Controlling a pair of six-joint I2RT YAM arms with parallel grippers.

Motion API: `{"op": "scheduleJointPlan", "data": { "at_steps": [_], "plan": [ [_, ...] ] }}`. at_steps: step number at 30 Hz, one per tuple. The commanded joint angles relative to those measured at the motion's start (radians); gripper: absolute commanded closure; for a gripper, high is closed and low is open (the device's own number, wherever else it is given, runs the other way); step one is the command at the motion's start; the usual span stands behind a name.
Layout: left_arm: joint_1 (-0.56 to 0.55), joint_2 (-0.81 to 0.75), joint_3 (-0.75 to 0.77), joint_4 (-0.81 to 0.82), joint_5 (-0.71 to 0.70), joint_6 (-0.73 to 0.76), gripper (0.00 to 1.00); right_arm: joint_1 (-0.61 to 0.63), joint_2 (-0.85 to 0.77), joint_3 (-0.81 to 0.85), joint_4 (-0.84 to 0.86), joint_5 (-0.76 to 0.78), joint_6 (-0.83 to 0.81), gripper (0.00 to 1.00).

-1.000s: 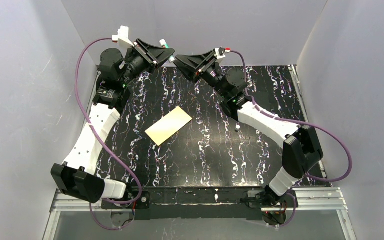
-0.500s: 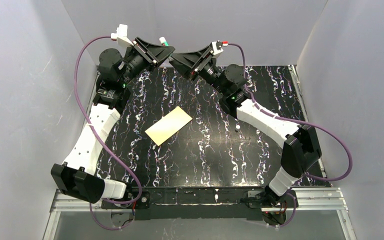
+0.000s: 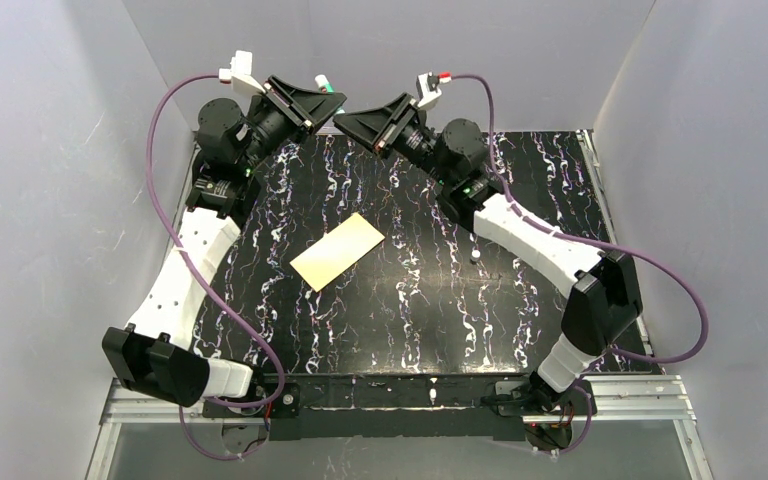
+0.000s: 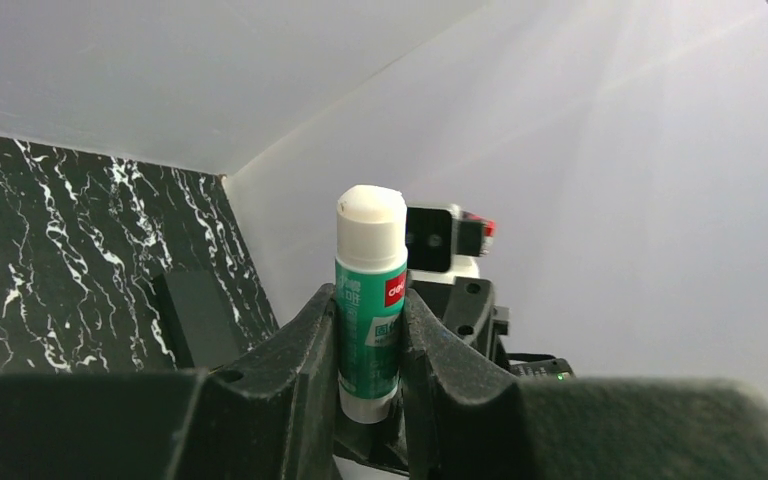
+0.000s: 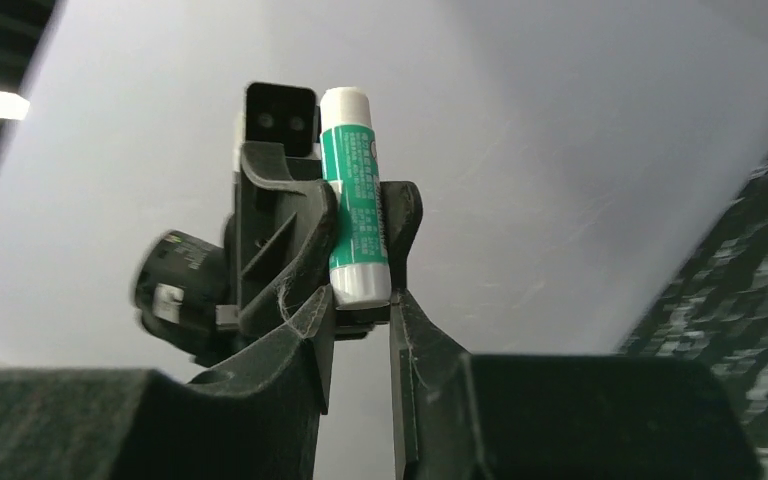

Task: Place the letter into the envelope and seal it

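left gripper (image 4: 368, 310) clamped on green glue stick (image 5: 355, 190) mid-body, raised over the back of the table (image 3: 520, 300). right gripper (image 5: 362, 305) fingers a narrow gap apart, tips at the stick's white end; can't tell if they grip it. envelope (image 3: 338, 252) flat mid-table, well apart from both.

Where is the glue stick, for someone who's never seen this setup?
Look above the far edge of the black marbled table. There the left fingers clamp the glue stick, held off the surface. It is the only green tube with white ends.
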Motion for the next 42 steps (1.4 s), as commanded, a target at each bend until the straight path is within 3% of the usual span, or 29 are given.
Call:
{"op": "scheduleJointPlan", "data": {
  "at_steps": [1,8,16,19,21,23,26,30,33,37,42],
  "plan": [
    [-0.006,-0.062,-0.013,0.026,0.007,0.021,1.0,0.005,0.001,0.181,-0.282,-0.016,-0.511,0.96],
    [-0.005,-0.05,-0.015,-0.033,0.007,0.038,1.0,0.051,0.055,0.408,-0.72,0.195,-1.242,0.99],
    [-0.006,-0.03,0.019,-0.098,-0.007,0.09,1.0,0.208,0.109,0.406,-0.718,0.566,-1.78,0.99],
    [-0.006,-0.027,0.031,-0.125,-0.016,0.126,1.0,0.238,0.129,0.403,-0.688,0.706,-1.874,0.92],
    [-0.005,-0.03,0.029,-0.13,-0.017,0.154,1.0,0.24,0.12,0.406,-0.698,0.719,-1.828,0.76],
    [-0.005,-0.028,0.031,-0.135,-0.009,0.193,1.0,0.236,0.081,0.391,-0.712,0.682,-1.738,0.46],
    [-0.002,-0.025,0.022,-0.111,0.04,0.292,1.0,0.213,-0.002,0.366,-0.765,0.533,-1.562,0.28],
    [0.0,-0.018,0.034,-0.087,0.201,0.494,1.0,0.098,-0.136,0.293,-0.817,0.225,-1.305,0.25],
    [0.001,-0.032,0.011,-0.062,0.334,0.631,1.0,0.032,-0.242,0.176,-0.751,0.01,-1.155,0.24],
    [0.0,-0.056,-0.035,0.001,0.472,0.777,1.0,0.007,-0.312,0.09,-0.676,-0.115,-0.998,0.23],
    [0.0,-0.065,-0.059,0.005,0.523,0.873,1.0,0.005,-0.297,0.107,-0.611,-0.175,-0.803,0.17]
  ]
}}
